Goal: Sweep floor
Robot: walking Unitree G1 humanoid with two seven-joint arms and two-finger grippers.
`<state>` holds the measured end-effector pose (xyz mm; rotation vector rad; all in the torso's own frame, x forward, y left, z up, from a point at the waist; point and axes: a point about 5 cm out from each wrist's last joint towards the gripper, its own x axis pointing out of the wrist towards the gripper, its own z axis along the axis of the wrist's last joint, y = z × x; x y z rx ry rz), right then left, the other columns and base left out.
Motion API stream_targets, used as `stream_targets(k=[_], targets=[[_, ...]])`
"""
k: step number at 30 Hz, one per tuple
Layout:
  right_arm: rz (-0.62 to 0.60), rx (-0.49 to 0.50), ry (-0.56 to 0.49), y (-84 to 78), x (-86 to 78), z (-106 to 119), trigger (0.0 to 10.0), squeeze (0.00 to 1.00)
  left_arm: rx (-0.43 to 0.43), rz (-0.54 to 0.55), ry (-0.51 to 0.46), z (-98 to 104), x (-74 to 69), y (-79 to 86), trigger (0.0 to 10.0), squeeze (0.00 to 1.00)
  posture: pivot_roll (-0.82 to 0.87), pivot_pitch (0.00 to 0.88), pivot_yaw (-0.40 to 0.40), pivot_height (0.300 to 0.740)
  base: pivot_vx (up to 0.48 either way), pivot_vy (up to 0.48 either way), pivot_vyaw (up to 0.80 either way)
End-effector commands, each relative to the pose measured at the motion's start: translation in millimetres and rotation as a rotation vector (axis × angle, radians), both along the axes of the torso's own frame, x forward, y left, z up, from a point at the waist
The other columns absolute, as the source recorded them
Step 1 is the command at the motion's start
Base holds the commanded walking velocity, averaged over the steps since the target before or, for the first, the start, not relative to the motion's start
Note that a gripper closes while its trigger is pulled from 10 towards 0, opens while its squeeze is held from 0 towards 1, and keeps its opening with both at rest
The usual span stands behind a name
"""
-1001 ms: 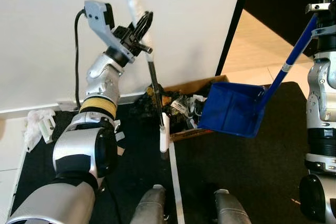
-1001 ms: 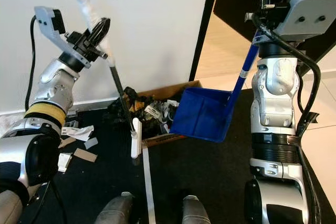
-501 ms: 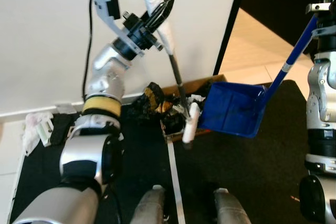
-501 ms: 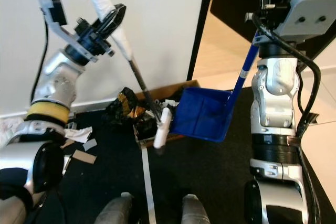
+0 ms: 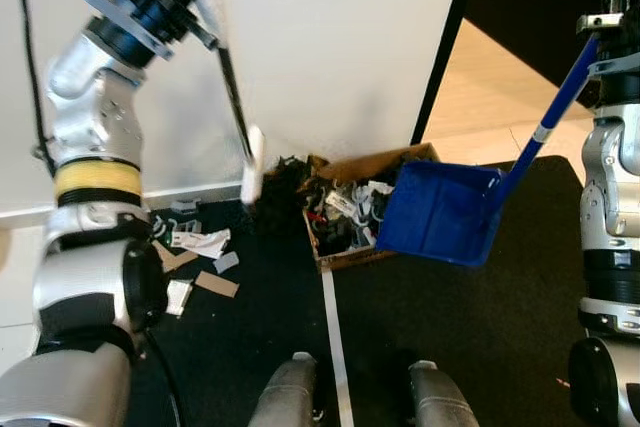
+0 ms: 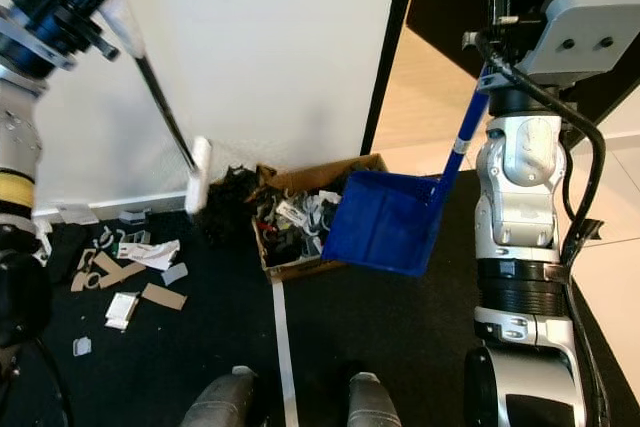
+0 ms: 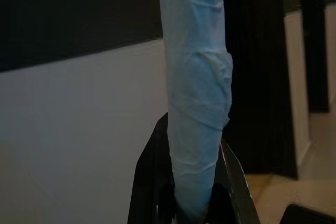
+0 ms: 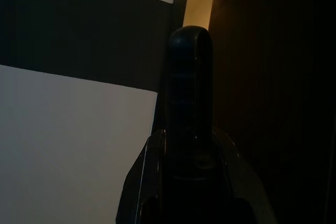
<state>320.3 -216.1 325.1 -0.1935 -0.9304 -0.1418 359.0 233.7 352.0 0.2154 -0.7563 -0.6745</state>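
The broom [image 5: 232, 97] is held high by the left claw [image 7: 191, 182], whose fingers [image 7: 149, 182] are clenched on the pale wrapped top of its handle. From there the thin dark shaft slants down in front of the white wall [image 5: 330, 37] to a small white head [image 5: 251, 172], which hangs above the dark floor mat [image 5: 450, 327], just beside a heap of black debris [image 5: 278, 187]. Next to the heap lies an open cardboard box [image 5: 365, 212] full of mixed rubbish. Scraps of paper and card [image 5: 200, 257] are scattered on the mat farther to the robot's left. The right claw [image 8: 189, 156] grips the dark end of the blue dustpan's [image 5: 440, 212] long handle; the pan sits tilted against the box's right side.
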Motion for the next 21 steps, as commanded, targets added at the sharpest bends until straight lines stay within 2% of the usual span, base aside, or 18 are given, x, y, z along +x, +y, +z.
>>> stream_targets(k=[1, 4, 9, 10, 11, 14, 21], targets=[[-0.013, -0.01, -0.058, -2.4, -8.9, 9, 10.0, 0.0, 0.075, 0.071, -0.029, 4, -1.7, 7.1, 10.0, 0.0, 0.08, 0.223, 0.081, 0.74, 0.0, 0.0, 0.0], [-0.015, -0.011, -0.057, -3.6, -9.6, 10, 10.0, 0.0, 0.108, 0.125, -0.021, -4, 2.2, 7.2, 10.0, 0.0, 0.08, 0.23, 0.079, 0.74, 0.0, 0.0, 0.0], [-0.016, -0.015, -0.058, -4.3, -10.9, 11, 10.0, 0.0, 0.162, 0.203, 0.024, -31, 11.5, 1.2, 10.0, 0.0, 0.06, 0.248, 0.08, 0.74, 0.0, 0.0, 0.0], [-0.016, -0.019, -0.059, -4.5, -11.9, 12, 10.0, 0.0, 0.145, 0.223, 0.052, -42, 15.2, -1.4, 10.0, 0.0, 0.04, 0.266, 0.083, 0.74, 0.0, 0.0, 0.0], [-0.016, -0.019, -0.059, -4.5, -11.9, 12, 10.0, 0.0, 0.145, 0.223, 0.052, -42, 15.2, -1.4, 10.0, 0.0, 0.04, 0.266, 0.083, 0.74, 0.0, 0.0, 0.0], [-0.024, -0.037, -0.059, -5.5, -15.9, 16, 10.0, 0.0, 0.081, 0.246, 0.116, -59, 22.1, -7.9, 10.0, 0.0, 0.0, 0.291, 0.091, 0.74, 0.0, 0.0, 0.0], [-0.073, -0.067, -0.067, -12.4, -29.9, 20, 10.0, 0.0, 0.07, 0.221, 0.136, -65, 28.6, -24.8, 10.0, 0.0, -0.08, 0.311, 0.136, 0.74, 0.0, 0.0, 0.0]])
